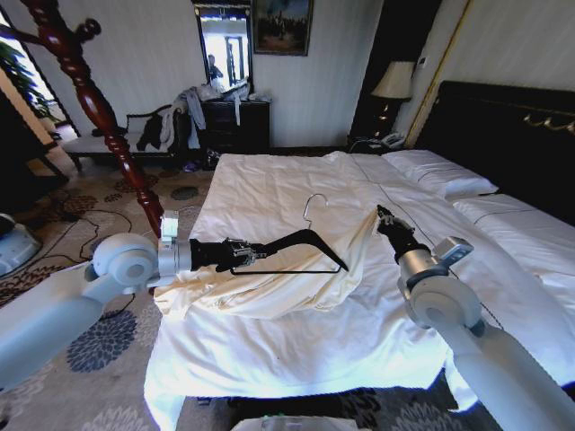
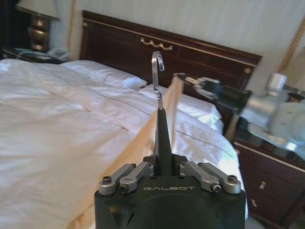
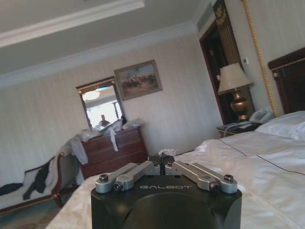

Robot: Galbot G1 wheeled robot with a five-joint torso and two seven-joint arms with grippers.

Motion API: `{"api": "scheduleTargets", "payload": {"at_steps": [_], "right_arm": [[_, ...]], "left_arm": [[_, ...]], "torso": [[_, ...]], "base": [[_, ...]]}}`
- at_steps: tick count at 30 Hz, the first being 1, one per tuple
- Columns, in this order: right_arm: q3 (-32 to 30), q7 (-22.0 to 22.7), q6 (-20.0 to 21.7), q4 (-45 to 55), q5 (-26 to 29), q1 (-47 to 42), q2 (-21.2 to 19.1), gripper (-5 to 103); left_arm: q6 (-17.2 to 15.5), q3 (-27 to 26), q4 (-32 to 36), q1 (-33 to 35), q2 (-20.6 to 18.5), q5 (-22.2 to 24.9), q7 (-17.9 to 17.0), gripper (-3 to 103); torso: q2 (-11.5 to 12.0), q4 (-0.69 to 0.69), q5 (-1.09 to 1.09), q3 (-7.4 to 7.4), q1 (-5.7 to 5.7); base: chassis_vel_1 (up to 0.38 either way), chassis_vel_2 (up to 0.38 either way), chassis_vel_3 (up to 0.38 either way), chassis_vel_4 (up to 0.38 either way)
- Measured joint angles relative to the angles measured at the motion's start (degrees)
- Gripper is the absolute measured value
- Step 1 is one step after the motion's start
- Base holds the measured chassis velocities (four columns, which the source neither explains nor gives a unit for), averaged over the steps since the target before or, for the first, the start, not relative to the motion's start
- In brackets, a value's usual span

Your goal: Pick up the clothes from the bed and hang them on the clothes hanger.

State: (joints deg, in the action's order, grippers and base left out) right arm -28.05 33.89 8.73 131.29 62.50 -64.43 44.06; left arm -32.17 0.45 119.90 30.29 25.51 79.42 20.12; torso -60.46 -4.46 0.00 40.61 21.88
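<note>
The black clothes hanger [image 1: 305, 234] with its silver hook [image 1: 313, 205] is held out over the bed [image 1: 269, 350], and my left gripper [image 1: 260, 252] is shut on one of its arms. The cream clothes [image 1: 287, 287] are behind and below the hanger and trail onto the white duvet. My right gripper [image 1: 382, 215] is shut on the garment's upper edge, holding it up just right of the hanger. The left wrist view has my left gripper [image 2: 163, 167] clamped on the hanger [image 2: 162, 133], the hook [image 2: 157, 62] above it, and the cream cloth [image 2: 143, 143] running toward the right gripper [image 2: 188, 80]. A bit of pale cloth [image 3: 167, 152] sits at the closed right gripper [image 3: 162, 164].
A red-brown wooden post [image 1: 99, 108] stands left of the bed over patterned carpet. A dark dresser [image 1: 235, 124] with a clothes heap [image 1: 180, 112] and a bench are at the back wall. The dark headboard [image 1: 512, 126], pillows [image 1: 440, 171] and a nightstand lamp [image 1: 393, 81] are to the right.
</note>
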Motion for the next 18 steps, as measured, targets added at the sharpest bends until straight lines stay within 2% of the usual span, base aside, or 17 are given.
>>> {"api": "scheduleTargets", "payload": {"at_steps": [11, 18], "right_arm": [[0.9, -7.68, -5.91, 2.89, -0.77, -1.74, -0.07, 0], [1.22, -8.19, -6.09, 1.53, -1.86, -1.4, -0.38, 0]], "left_arm": [[0.58, -0.84, -4.05, 0.32, 5.62, -2.17, -1.62, 17], [0.58, -2.66, -4.81, 0.8, 5.5, -2.22, -1.18, 17]], "torso": [[0.0, -0.01, 0.0, 0.0, 0.0], [0.01, -0.01, 0.0, 0.0, 0.0]], "base": [[0.0, 0.0, 0.0, 0.0], [0.0, 0.0, 0.0, 0.0]]}}
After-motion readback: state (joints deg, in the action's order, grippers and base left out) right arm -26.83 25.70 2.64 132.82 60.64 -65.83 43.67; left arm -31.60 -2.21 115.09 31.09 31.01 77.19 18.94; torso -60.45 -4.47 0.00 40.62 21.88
